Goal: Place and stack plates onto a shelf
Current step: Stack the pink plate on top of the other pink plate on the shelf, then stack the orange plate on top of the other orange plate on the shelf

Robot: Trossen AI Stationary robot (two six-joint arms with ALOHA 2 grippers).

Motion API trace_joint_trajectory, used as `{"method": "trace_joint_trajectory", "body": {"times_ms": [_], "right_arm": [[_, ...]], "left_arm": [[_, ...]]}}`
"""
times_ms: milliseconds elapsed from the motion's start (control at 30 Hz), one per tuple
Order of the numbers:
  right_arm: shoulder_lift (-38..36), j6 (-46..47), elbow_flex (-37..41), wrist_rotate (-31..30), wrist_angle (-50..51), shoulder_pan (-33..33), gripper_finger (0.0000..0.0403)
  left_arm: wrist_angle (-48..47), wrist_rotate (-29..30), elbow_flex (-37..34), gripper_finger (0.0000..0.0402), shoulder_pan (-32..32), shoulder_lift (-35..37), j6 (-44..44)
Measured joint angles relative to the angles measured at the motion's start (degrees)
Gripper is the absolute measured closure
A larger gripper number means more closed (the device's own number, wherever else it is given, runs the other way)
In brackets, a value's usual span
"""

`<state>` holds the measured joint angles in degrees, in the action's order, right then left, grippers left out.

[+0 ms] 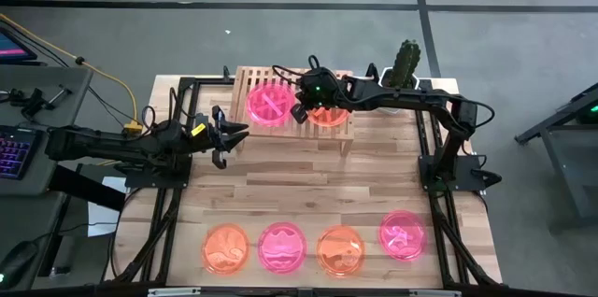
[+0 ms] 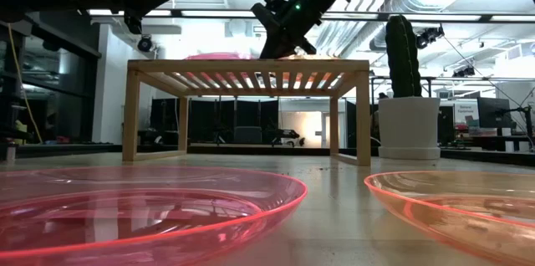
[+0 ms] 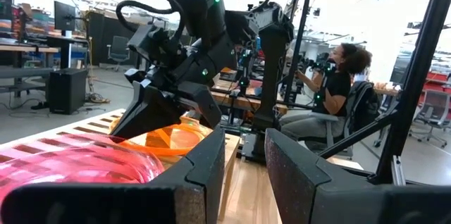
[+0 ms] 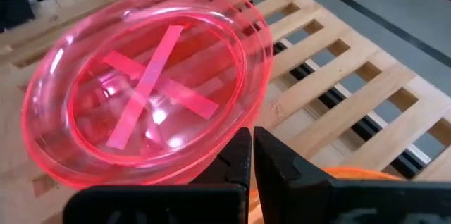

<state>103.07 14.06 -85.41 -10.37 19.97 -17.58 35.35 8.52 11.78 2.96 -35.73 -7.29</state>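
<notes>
Along the lower edge of the high view, four plates [image 1: 313, 247] lie in a row on the worktop [image 1: 299, 180]; at mid-left the left gripper [image 1: 231, 135] hangs above bare wood, fingers parted narrowly, holding nothing. Farther up, on the shelf [image 1: 245, 87], a pink plate [image 1: 268, 104] sits just left of the right gripper [image 1: 301, 113]; that gripper's fingers are nearly together over an orange plate [image 1: 329, 115], and they do not pinch its rim.

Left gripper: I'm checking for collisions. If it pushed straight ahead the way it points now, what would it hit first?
Probably the pink plate on the shelf. The left gripper, open, aims at it, with the right gripper and the orange plate beyond. Depth is unclear.
</notes>
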Motion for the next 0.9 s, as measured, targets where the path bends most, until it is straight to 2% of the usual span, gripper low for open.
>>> {"method": "trace_joint_trajectory", "body": {"times_ms": [267,467,667,767,900], "right_arm": [[-0.74,-1.35,0.0,-1.87,2.72,0.0,0.0403],[-5.88,-3.96,0.0,-3.19,11.26,1.61,0.0403],[-11.19,-4.04,0.17,-12.41,20.73,9.04,0.0403],[-15.29,-3.89,5.84,-16.62,17.92,13.71,0.0403],[-24.47,0.49,21.61,-17.78,6.88,18.89,0.0403]], "left_arm": [[-0.23,0.0,0.0,0.0309,0.0,0.0,-0.02],[-1.72,-0.15,-0.01,0.0309,-0.02,0.0,-0.1],[-2.05,-0.24,-0.01,0.0309,-0.02,0.0,-0.04],[-2.21,-0.28,-0.01,0.0309,-0.02,0.0,-0.04],[-3.38,-0.44,-0.01,0.0309,-0.02,0.0,-0.1]]}}
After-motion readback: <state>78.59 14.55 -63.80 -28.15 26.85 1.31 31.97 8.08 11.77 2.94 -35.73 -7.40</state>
